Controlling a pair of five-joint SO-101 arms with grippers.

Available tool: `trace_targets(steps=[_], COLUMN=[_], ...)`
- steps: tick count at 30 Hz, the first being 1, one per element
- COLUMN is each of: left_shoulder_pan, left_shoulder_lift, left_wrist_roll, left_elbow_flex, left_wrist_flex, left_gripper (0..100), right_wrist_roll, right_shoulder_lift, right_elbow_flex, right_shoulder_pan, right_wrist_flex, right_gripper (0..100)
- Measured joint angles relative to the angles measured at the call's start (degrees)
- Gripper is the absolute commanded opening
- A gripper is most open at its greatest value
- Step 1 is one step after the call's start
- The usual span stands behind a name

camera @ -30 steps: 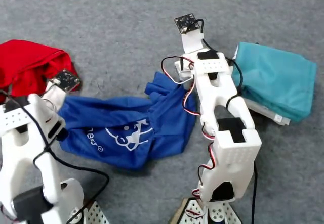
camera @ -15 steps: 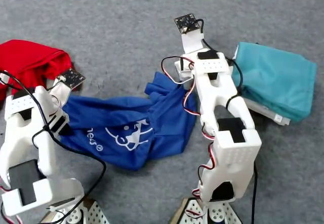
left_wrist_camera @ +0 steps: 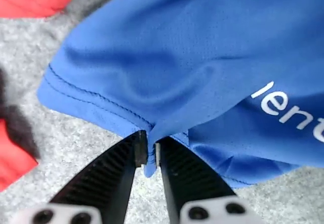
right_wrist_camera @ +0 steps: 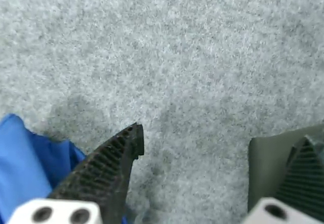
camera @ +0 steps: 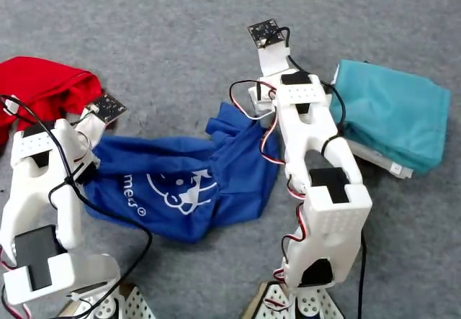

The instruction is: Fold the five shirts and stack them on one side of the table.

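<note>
Left arm (camera: 36,189) is sitting a little further toward the far side of the desk (camera: 158,45) than a second ago, and the white print on the blue shirt (camera: 180,182) is riding up slightly with it. Right arm (camera: 306,132) isn't budging at all.

Left jaws are clenched, pinching a small fold of the blue shirt's stitched hem (left_wrist_camera: 101,100) right at the tips, with the cloth bunching up from there. Right jaws are gaping wide, gripping nothing, hanging over bare grey desk (right_wrist_camera: 202,57) with a corner of the blue shirt (right_wrist_camera: 20,153) lying just beside one side.

Blue shirt is lying crumpled and spread out between the two arms in the middle of the desk, not folded. Red shirt (camera: 43,88) is lying rumpled near the left arm, just beside the blue one's edge. Folded teal shirt (camera: 392,110) is resting next to the right arm, stacked on something pale (camera: 382,162) that's poking out underneath.
</note>
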Motion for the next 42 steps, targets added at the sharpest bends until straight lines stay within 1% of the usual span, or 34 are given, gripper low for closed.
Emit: trace_targets(steps=[1, 7, 10, 14, 16, 19, 23, 27, 30, 34, 38, 42], left_shoulder_pan=[0.0, 0.0, 0.0, 0.0, 0.0, -0.09, -0.44, -0.44, -0.44, -0.44, -0.44, -2.11], left_shoulder_lift=[0.0, 0.09, 0.09, 0.18, 0.18, 0.18, 0.35, 0.35, 0.35, 1.85, 6.51, 12.92], left_wrist_roll=[0.0, 0.0, 0.0, 0.0, 0.7, 4.66, 10.11, 14.95, 21.27, 32.0, 39.47, 45.89], left_elbow_flex=[0.0, 0.0, -2.11, -9.49, -14.24, -20.75, -28.13, -32.0, -32.18, -28.84, -24.62, -24.35], left_wrist_flex=[0.0, 0.0, 0.79, 8.26, 11.87, 13.89, 14.07, 13.8, 9.76, 0.62, -7.38, -13.1], left_gripper=[1, 2, 2, 2, 2, 2, 2, 2, 2, 2, 2, 2], right_wrist_roll=[0.0, 0.0, 0.0, 0.0, 0.0, 0.0, 0.44, 5.54, 8.35, 11.34, 11.6, 11.6], right_shoulder_lift=[0.0, 0.0, 0.0, 0.0, 0.0, 0.0, 0.0, 0.62, 2.64, 6.07, 6.95, 7.03], right_elbow_flex=[0.0, 0.0, 0.0, 0.0, -1.23, -5.27, -12.66, -22.68, -30.33, -37.98, -36.48, -28.4], right_shoulder_pan=[0.0, 0.0, 0.0, 0.0, 0.0, 0.0, 0.0, -1.58, -3.43, -6.33, -9.32, -12.22], right_wrist_flex=[0.0, 0.0, 0.0, 0.0, 1.58, 7.91, 18.99, 33.76, 44.31, 54.95, 56.97, 56.97], right_gripper=[42.6, 42.6, 42.6, 42.6, 42.6, 42.6, 42.6, 42.6, 42.6, 42.6, 42.5, 42.5])
